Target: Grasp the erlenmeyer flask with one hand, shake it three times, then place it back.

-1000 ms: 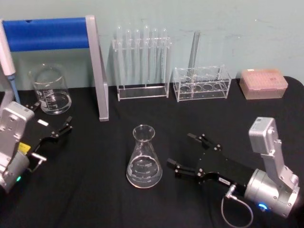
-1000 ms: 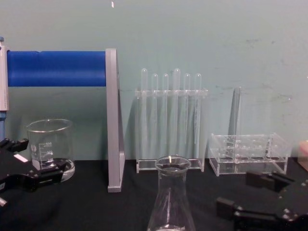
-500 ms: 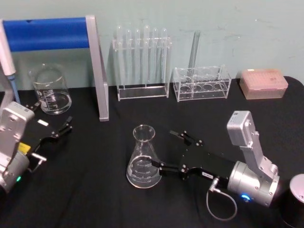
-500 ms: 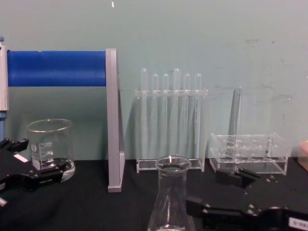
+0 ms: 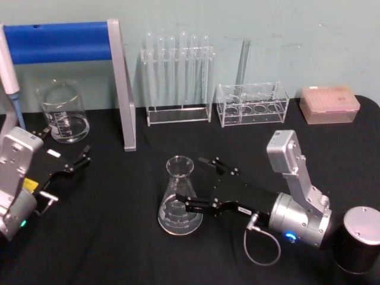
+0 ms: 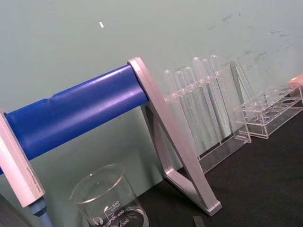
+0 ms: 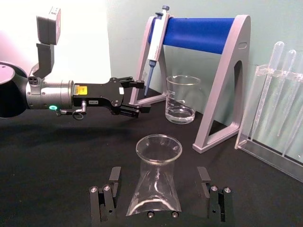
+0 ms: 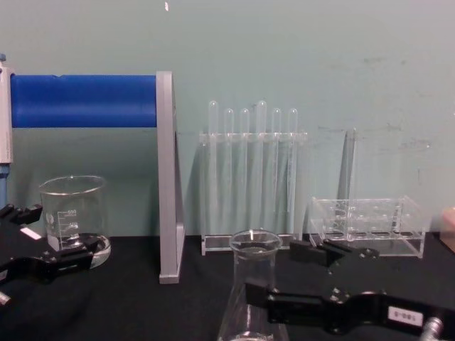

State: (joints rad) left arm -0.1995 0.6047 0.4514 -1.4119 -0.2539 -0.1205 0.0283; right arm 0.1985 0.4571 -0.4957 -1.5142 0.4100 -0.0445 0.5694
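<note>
Two fingers of the black right gripper (image 5: 191, 183) stand wide, straddling the clear glass conical erlenmeyer flask (image 5: 180, 199), upright on the black tabletop (image 5: 119, 243). Centre them level on the taper before closing: glass slips. The left gripper (image 5: 65, 147) sits parked, fingers apart.

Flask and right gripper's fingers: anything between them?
Nothing: right wrist view shows right gripper's open fingers flanking the erlenmeyer flask, bare tabletop in each gap; left gripper parked far left.
</note>
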